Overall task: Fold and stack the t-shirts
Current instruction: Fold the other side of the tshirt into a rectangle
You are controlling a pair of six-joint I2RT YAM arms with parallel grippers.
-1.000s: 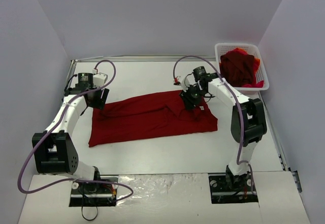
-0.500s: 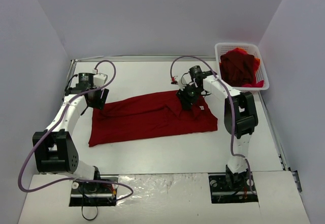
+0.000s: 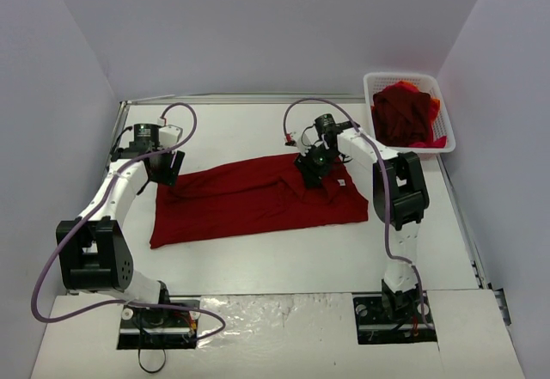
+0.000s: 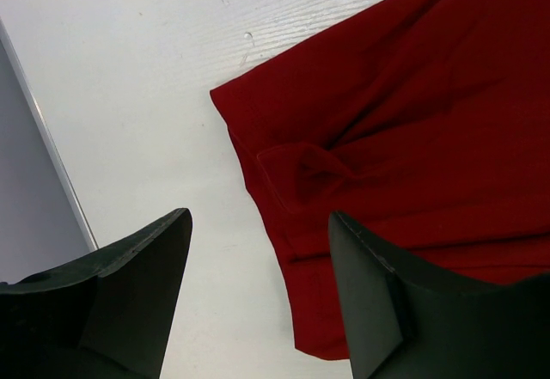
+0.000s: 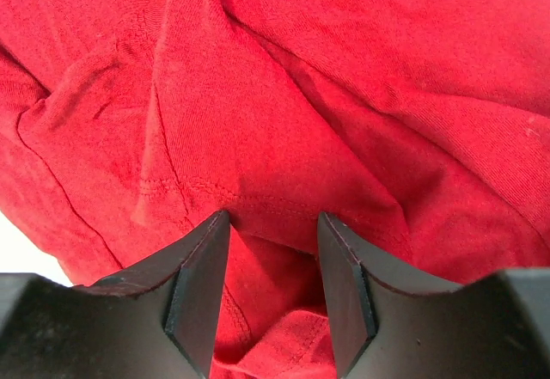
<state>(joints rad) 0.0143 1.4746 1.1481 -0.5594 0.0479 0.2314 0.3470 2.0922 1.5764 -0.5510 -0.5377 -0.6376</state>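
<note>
A dark red t-shirt (image 3: 258, 200) lies spread flat across the middle of the worktop (image 3: 249, 125), its long side running from left to right. A small pale tag (image 3: 341, 183) shows near its right end, too small to read.

At the shirt's far left corner the hem is turned over in a small flap (image 4: 301, 173). The left gripper (image 3: 165, 168) hangs over that corner with its jaws wide apart. In the left wrist view (image 4: 259, 220), one finger is above bare worktop and the other above the cloth (image 4: 430, 113), with the shirt's edge running between them.

The right gripper (image 3: 309, 171) is down on the shirt's far edge, right of centre. In its wrist view (image 5: 273, 217) the jaws stand parted. A stitched seam and a ridge of creased cloth (image 5: 344, 70) cross the gap, and neither finger is pressed onto them.

More t-shirts (image 3: 404, 113), dark red with a brighter red-orange one, are heaped in a white mesh basket (image 3: 375, 80) at the far right corner.
</note>
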